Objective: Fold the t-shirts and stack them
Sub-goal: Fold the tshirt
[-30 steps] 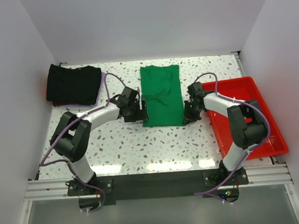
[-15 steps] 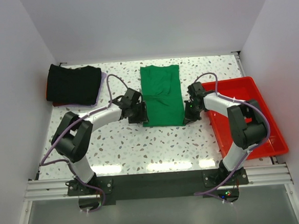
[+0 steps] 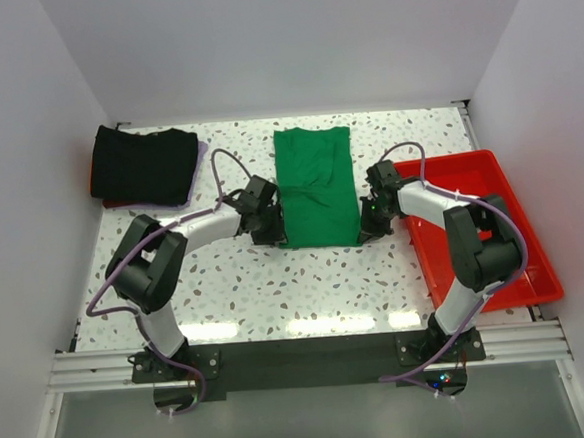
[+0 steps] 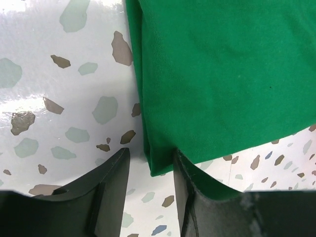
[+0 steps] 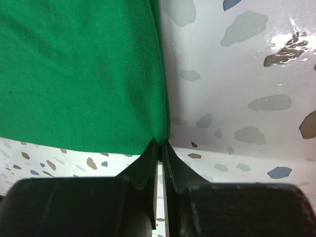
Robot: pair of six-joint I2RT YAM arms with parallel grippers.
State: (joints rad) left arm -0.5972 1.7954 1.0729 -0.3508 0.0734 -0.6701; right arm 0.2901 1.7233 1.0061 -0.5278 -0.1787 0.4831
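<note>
A bright green t-shirt [image 3: 316, 185], folded into a long strip, lies in the middle of the speckled table. My left gripper [image 3: 275, 225] is at its near left corner with the jaws open; the corner of the green cloth [image 4: 207, 74] lies between the two fingers. My right gripper [image 3: 366, 224] is at the near right corner and is shut, pinching the edge of the green cloth [image 5: 84, 74]. A pile of folded black t-shirts [image 3: 144, 167] sits at the far left, with red and purple edges showing under it.
A red plastic tray [image 3: 483, 221] stands at the right side of the table, close to the right arm. White walls enclose the table on three sides.
My left gripper has moved down a little at the near left corner of the green t-shirt. The right gripper has kept its place and grip.
</note>
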